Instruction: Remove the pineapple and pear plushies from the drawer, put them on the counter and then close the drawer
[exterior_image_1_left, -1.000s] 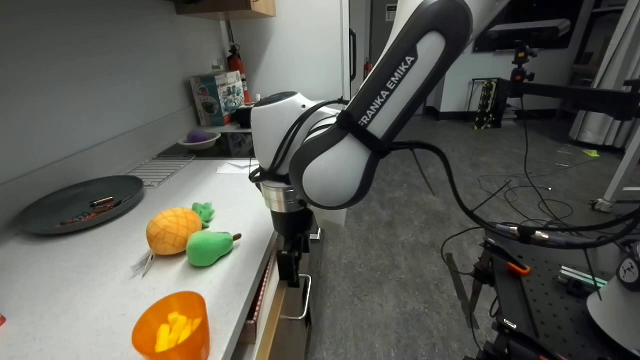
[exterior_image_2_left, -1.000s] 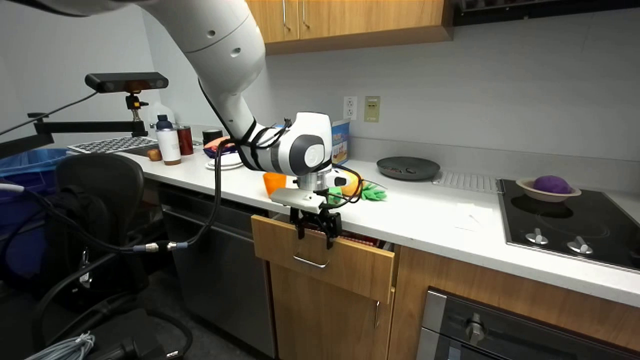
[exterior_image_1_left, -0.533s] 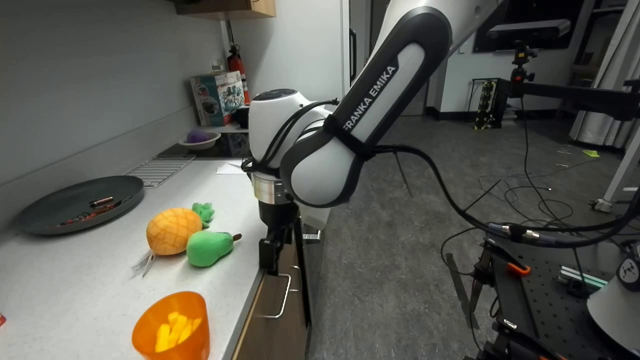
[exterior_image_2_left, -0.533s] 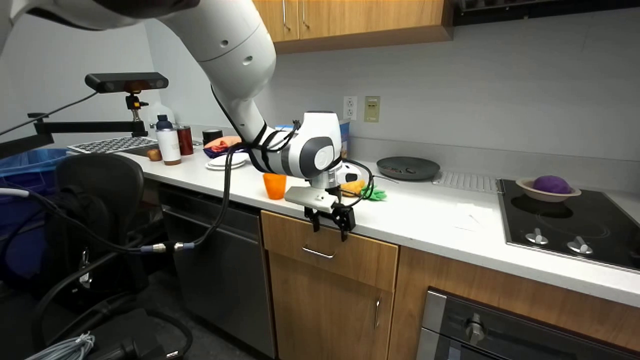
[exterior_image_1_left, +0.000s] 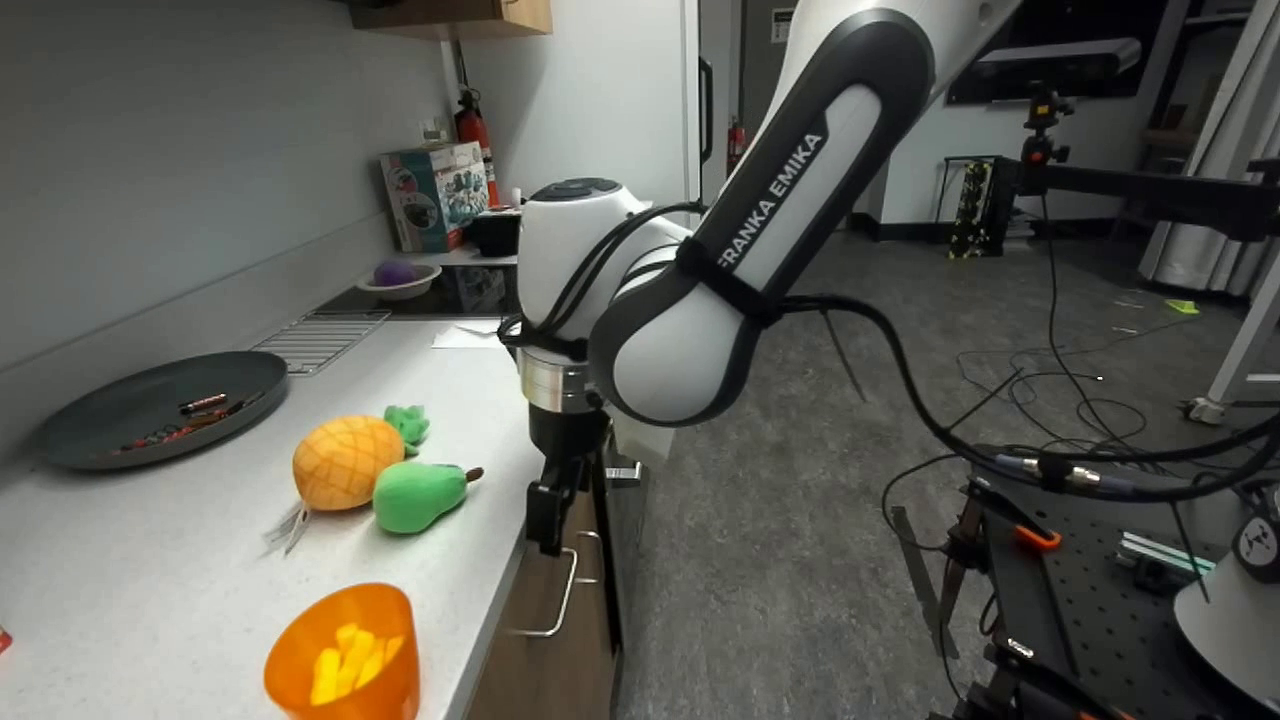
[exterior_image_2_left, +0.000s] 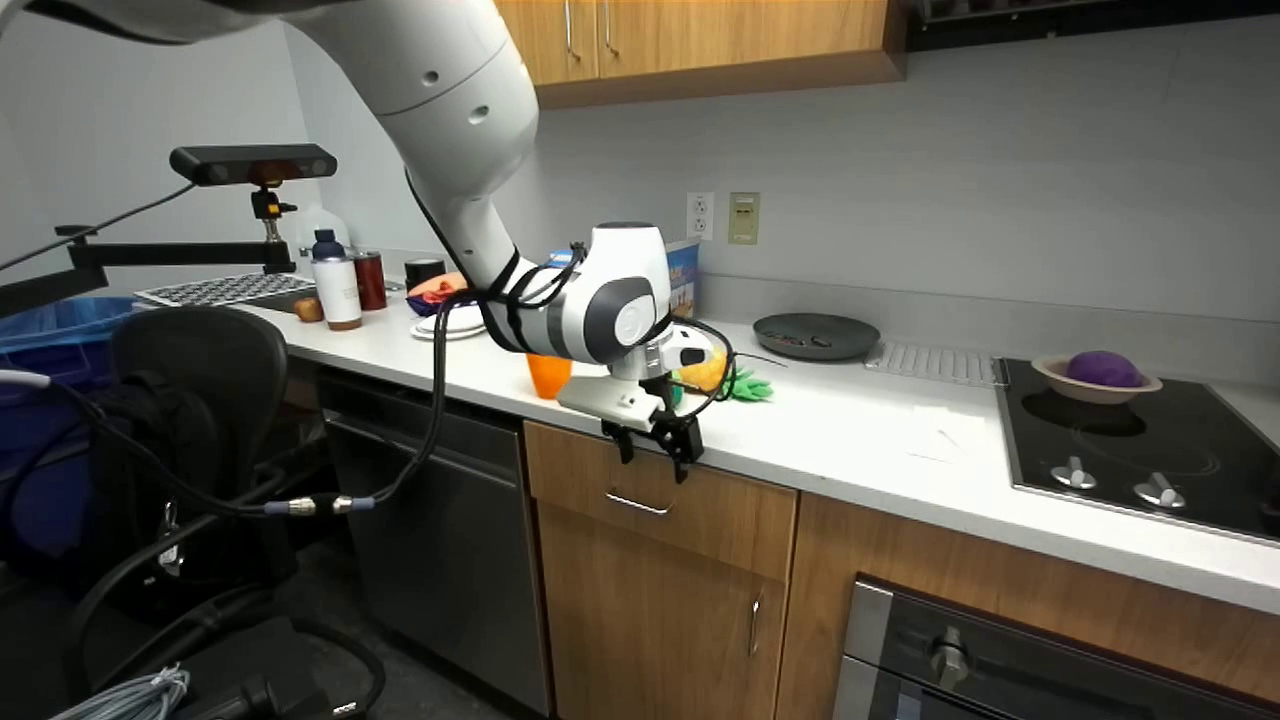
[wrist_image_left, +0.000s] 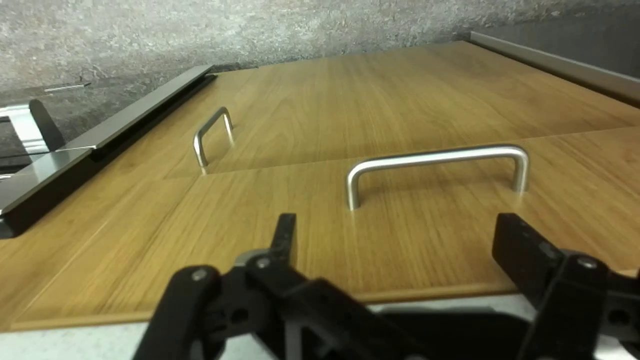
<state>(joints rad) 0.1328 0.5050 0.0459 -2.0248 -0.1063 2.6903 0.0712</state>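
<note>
Kitchen: a pale worktop (exterior_image_2_left: 870, 430) is backed by a grey wall (exterior_image_2_left: 1000, 200), with a black cooktop (exterior_image_2_left: 1200, 430) let into it and a wooden drawer (exterior_image_2_left: 735, 510) fitted below. The drawer is seen closed in both exterior views, its front flush with the cupboard door (exterior_image_2_left: 650, 620) beneath. The pincer (wrist_image_left: 396, 230) is spread, its fingers (wrist_image_left: 520, 250) set wide apart in the wrist view. It is pointed down at the worktop's front edge, in front of the drawer; whether the drawer is touched cannot be told. The drawer handle (wrist_image_left: 440, 157) is seen past the fingertips, roughly facing the gap.

The pineapple plushie (exterior_image_1_left: 348, 465) and the pear plushie (exterior_image_1_left: 415, 498) are both placed on the worktop, farther in toward the wall than the pincer and apart from it. The pear is placed nearer, its brown stalk (exterior_image_1_left: 474, 474) turned to the pincer's side; the pineapple is placed just beside it, on the wall side, green leaves (exterior_image_1_left: 405, 425) turned toward the cooktop end. Contact between the two cannot be confirmed. In an exterior view both are partly covered by the arm (exterior_image_2_left: 625, 300). An orange cup (exterior_image_1_left: 340, 608) with yellow pieces (exterior_image_1_left: 350, 662) is stood near the worktop's edge; a dark pan (exterior_image_1_left: 100, 415) with small items (exterior_image_1_left: 205, 403) is set by the wall.
</note>
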